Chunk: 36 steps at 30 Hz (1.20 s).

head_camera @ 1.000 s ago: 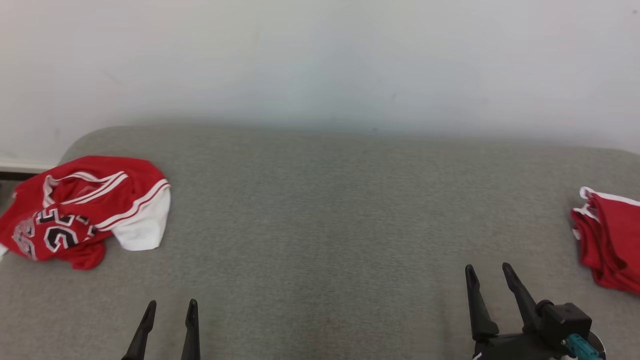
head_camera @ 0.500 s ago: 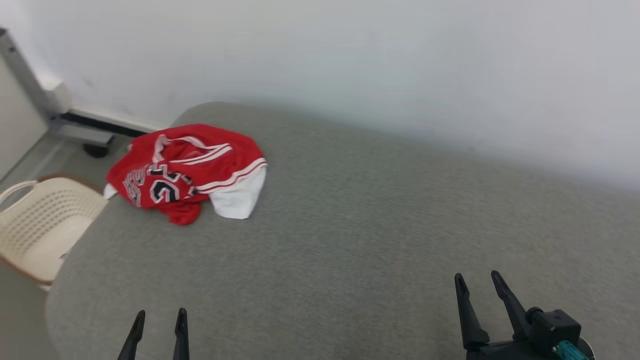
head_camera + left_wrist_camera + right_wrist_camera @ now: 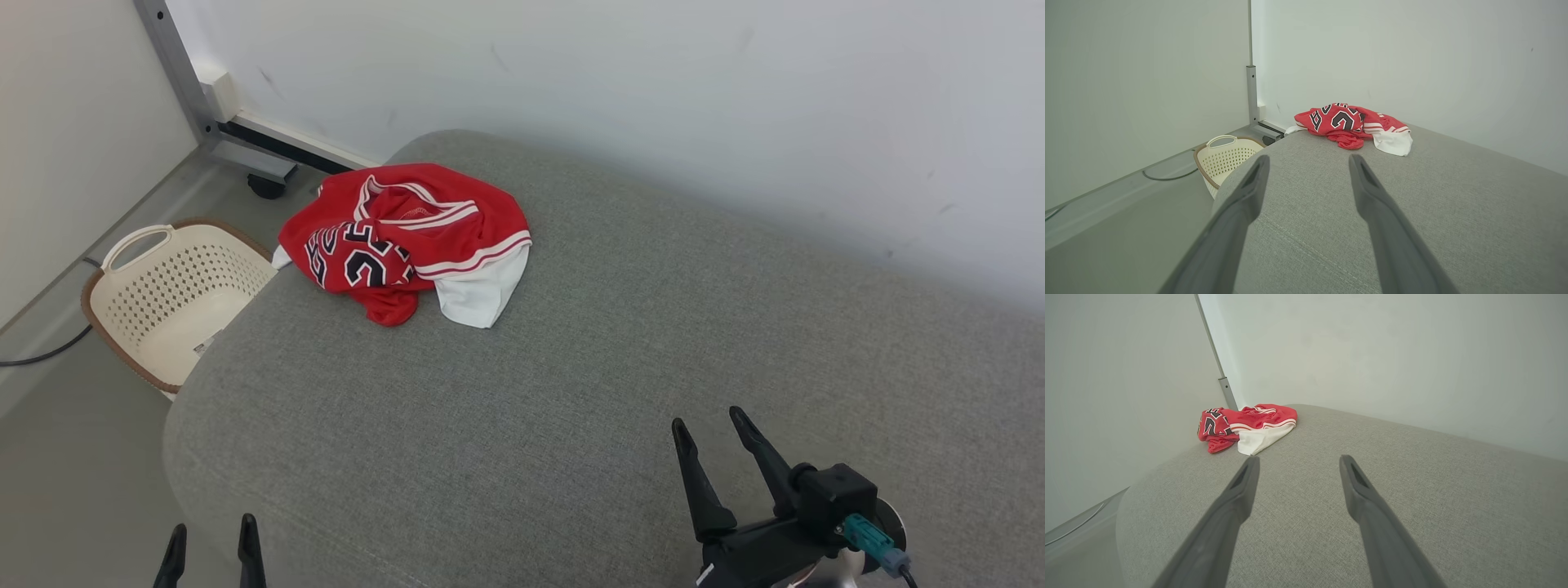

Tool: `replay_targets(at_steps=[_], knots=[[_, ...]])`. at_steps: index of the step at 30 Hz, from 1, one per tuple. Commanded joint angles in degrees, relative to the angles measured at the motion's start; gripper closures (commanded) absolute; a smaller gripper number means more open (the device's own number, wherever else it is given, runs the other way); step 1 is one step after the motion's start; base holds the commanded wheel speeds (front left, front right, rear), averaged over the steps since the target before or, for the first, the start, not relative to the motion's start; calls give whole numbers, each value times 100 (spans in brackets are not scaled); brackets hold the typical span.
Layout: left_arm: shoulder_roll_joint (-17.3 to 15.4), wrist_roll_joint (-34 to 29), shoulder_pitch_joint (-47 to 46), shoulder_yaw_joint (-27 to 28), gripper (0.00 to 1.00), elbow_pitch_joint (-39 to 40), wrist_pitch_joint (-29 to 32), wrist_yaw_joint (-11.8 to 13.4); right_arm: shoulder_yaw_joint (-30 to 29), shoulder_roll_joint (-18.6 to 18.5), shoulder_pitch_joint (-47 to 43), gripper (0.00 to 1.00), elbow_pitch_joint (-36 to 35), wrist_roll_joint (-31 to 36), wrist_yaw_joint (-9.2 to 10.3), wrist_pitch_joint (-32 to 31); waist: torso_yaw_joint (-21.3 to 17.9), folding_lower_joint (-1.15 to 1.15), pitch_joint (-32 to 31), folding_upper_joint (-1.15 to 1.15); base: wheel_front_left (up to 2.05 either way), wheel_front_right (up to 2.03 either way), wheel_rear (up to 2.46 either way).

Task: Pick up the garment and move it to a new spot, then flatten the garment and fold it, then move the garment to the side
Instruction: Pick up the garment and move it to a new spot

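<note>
counting one garment (image 3: pixel 408 245), one basket (image 3: pixel 175 286)

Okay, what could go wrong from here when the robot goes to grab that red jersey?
1. The jersey lies at the cushion's far corner, near the basket on the floor; a clumsy nudge could push it off the edge.
2. It is bunched in layers, so a pinch may catch several folds and make flattening harder.
3. The open left gripper and right gripper are far from it; the reach looks long.
</note>
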<state>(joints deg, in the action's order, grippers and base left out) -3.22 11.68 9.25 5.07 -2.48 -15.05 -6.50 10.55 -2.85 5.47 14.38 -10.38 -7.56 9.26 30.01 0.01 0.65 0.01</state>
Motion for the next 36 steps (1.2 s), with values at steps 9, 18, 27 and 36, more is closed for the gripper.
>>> replay_targets(at_steps=[9,18,27,36], knots=[[36,174,71,-40,0,45,-19,116,126,-6,161,0,146,-55,12,36,43,-1,110,-1,0,0,0],[16,373,-658,-424,0,-527,-19,46,59,-6,48,0,27,102,12,-43,-12,-1,245,-1,0,0,0],[-413,697,-2940,-777,0,-2208,776,-77,143,-103,-78,0,-748,379,12,-509,-228,-1,839,-1,0,0,0],[-643,1905,-5364,-46,0,-4062,2752,244,521,-482,-137,0,-1906,522,12,-1244,-995,-1,1755,-1,0,0,0]])
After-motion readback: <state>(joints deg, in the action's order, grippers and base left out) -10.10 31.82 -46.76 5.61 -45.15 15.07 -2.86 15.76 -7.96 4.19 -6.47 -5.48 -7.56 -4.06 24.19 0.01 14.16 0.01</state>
